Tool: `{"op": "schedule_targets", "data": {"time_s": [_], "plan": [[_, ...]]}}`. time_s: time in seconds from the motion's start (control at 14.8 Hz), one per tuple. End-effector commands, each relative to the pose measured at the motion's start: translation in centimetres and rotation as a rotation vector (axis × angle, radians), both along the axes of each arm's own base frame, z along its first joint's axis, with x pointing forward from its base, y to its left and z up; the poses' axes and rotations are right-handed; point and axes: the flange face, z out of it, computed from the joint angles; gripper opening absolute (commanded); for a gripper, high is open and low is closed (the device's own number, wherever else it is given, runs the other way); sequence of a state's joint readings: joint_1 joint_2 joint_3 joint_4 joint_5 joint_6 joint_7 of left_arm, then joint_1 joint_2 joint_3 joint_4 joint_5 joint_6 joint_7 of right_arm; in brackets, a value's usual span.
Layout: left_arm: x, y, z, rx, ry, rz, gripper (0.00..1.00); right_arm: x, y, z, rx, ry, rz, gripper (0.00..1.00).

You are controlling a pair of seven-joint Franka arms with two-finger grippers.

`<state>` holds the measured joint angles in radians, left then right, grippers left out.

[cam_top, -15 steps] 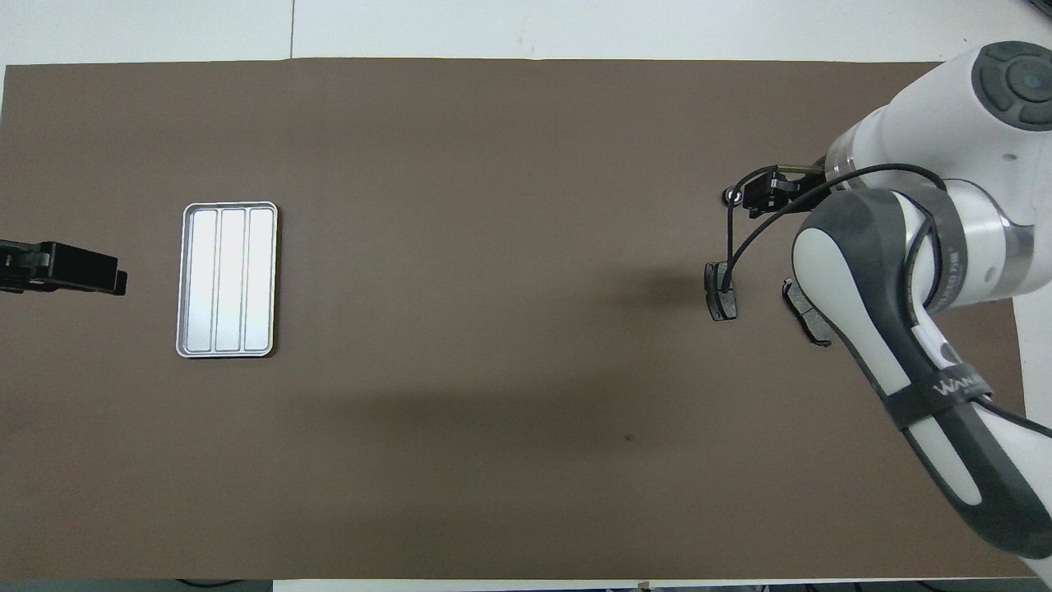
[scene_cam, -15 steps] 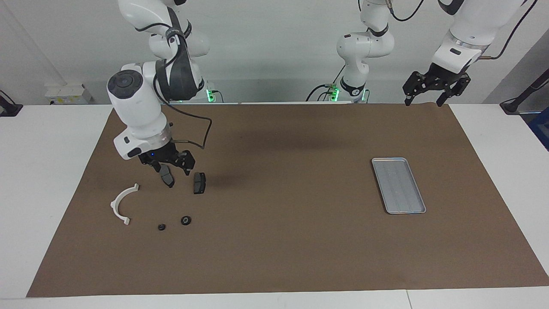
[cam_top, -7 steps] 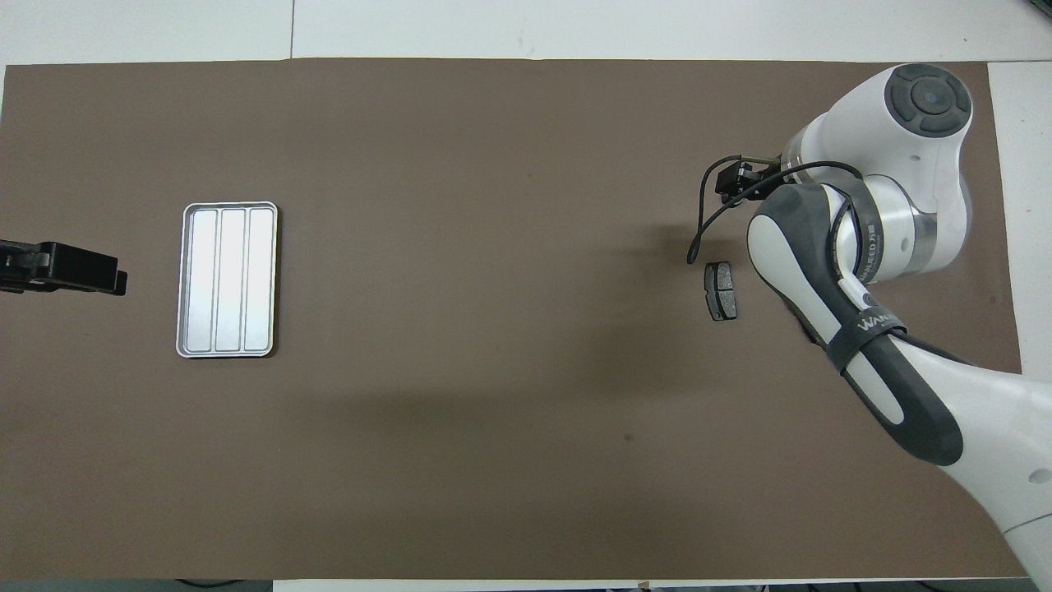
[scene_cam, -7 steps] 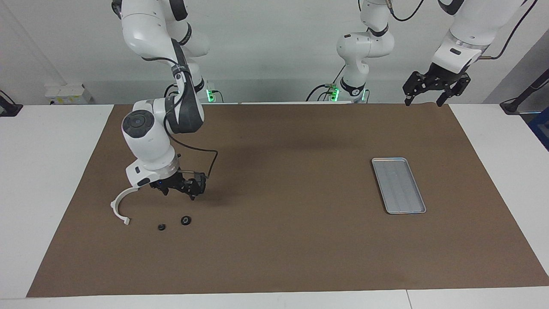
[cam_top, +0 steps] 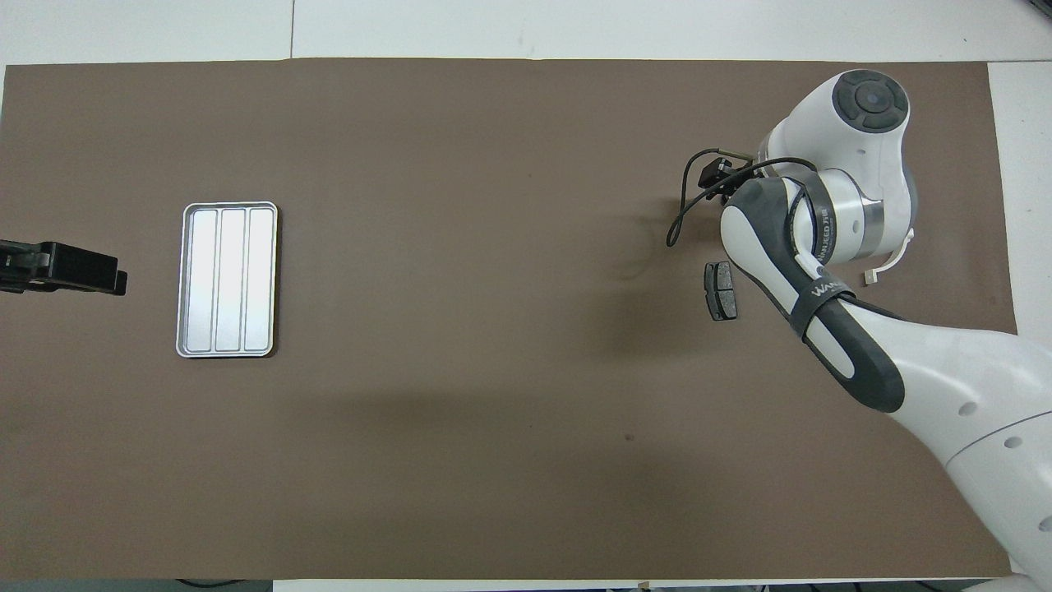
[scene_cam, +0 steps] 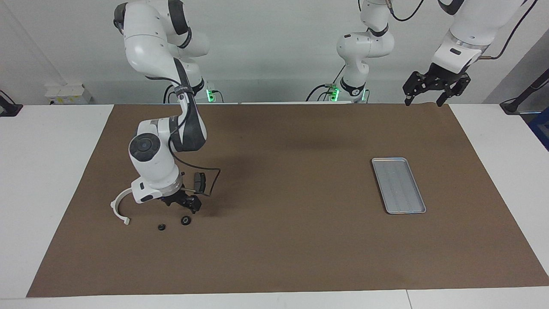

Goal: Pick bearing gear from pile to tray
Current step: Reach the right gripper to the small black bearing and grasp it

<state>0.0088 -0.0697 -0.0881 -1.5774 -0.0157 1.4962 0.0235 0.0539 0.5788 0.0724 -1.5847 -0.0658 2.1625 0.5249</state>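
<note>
Covering the table (scene_cam: pixel 51 180), a brown mat (scene_cam: pixel 283 240) carries the tray (scene_cam: pixel 398 185) toward the left arm's end. The right gripper (scene_cam: pixel 183 204) hangs low, fingers apart, just above a small black bearing gear (scene_cam: pixel 185 220). The left gripper (scene_cam: pixel 431 89) waits raised, fingers apart.

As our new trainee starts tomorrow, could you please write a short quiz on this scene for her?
1. True or false: a part already lies in the tray.
2. The right tool is low by: A the tray, B the black round pieces, C nothing at all?
3. How many black round pieces show in the facing view?
Key: 1 false; 2 B; 3 two.
</note>
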Motion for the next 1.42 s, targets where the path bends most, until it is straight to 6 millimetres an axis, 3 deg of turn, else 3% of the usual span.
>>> {"op": "schedule_targets", "data": {"time_s": [0.0, 0.34, 1.01, 1.15, 1.28, 1.35], "plan": [[-1.1, 0.0, 0.0, -0.011, -0.003, -0.003, 1.00, 0.6, 0.6, -1.6, -0.012, -0.003, -0.016, 0.95], [-1.1, 0.0, 0.0, -0.011, -0.003, -0.002, 1.00, 1.0, 0.4, -2.5, -0.042, -0.024, 0.007, 0.93], [-1.1, 0.0, 0.0, -0.011, -0.002, -0.003, 1.00, 1.5, 0.5, -2.1, -0.027, -0.072, 0.004, 0.84], [-1.1, 0.0, 0.0, -0.011, -0.003, -0.003, 1.00, 1.6, 0.1, -2.1, -0.025, -0.089, 0.000, 0.74], [-1.1, 0.0, 0.0, -0.011, -0.003, -0.003, 1.00, 1.6, 0.1, -2.0, -0.024, -0.090, 0.000, 0.58], [-1.1, 0.0, 0.0, -0.011, -0.003, -0.002, 1.00, 1.6, 0.0, -2.2, -0.021, -0.088, -0.006, 0.56]]}}
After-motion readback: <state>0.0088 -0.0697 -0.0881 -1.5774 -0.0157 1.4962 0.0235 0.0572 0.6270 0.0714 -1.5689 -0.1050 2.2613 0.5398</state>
